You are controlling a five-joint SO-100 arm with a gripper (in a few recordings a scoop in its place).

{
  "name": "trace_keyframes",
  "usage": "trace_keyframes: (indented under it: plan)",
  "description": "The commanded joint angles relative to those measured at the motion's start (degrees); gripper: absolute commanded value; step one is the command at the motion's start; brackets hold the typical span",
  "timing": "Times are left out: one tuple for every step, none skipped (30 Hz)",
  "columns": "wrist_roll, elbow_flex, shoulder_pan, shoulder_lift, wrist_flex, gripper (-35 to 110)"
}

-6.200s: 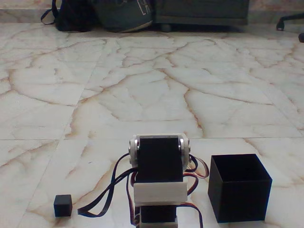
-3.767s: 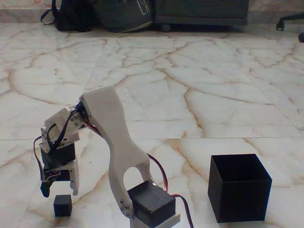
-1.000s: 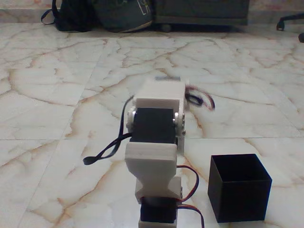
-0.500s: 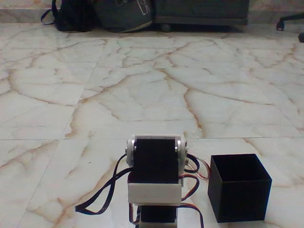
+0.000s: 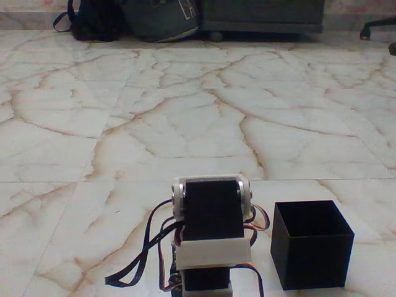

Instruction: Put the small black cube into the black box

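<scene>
Fixed view: the arm (image 5: 211,232) is sitting folded low at the bottom centre, black servo block facing the camera, wires looping out to the left. A second ago it was reared up tall over the same spot; half a second ago it had already dropped, so it is now settling into what looks like its rest pose, shifted only slightly. The small black cube was sitting on the marble floor (image 5: 185,124) at lower left several seconds back, with the arm reaching down over it; that patch of floor is now bare. The black box (image 5: 312,244) is standing upright just right of the arm, open top up, not touching it, in the same place as before. Its inside is reading as plain dark, so I cannot tell whether the cube is lying in there. My read: cube is gone from the floor and the arm is parking, so the drop is probably done, but unconfirmed. Jaws are hidden behind the folded arm; they are together, but I cannot tell whether they are gripping anything thin.
</scene>
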Motion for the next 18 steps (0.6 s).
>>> trace_keyframes:
  plan:
    - [-4.3, -0.1, 0.3, 1.6, -0.4, 3]
    - [-4.6, -0.1, 0.4, 1.5, -0.4, 3]
    - [-4.7, -0.1, 0.4, 1.3, -0.4, 3]
    - [-4.8, -0.1, 0.4, 1.1, -0.6, 3]
    - [-4.8, -0.1, 0.4, 1.0, -0.6, 3]
    - [-4.8, -0.1, 0.4, 1.0, -0.7, 3]
    - [-4.8, -0.1, 0.4, 1.0, -0.6, 3]
    - [-4.8, -0.1, 0.4, 1.0, -0.7, 3]
    - [-4.8, -0.1, 0.4, 1.0, -0.7, 3]
    - [-4.8, -0.1, 0.4, 1.0, -0.7, 3]
    - [-4.8, -0.1, 0.4, 1.0, -0.7, 3]
    - [-4.8, -0.1, 0.4, 1.0, -0.7, 3]
    - [-4.8, -0.1, 0.4, 1.0, -0.7, 3]
    - [-4.8, -0.1, 0.4, 1.0, -0.7, 3]
    - [-4.8, -0.1, 0.4, 1.0, -0.7, 3]
    - [-4.8, -0.1, 0.4, 1.0, -0.7, 3]
    - [-4.8, -0.1, 0.4, 1.0, -0.7, 3]
    - [-4.8, -0.1, 0.4, 1.0, -0.7, 3]
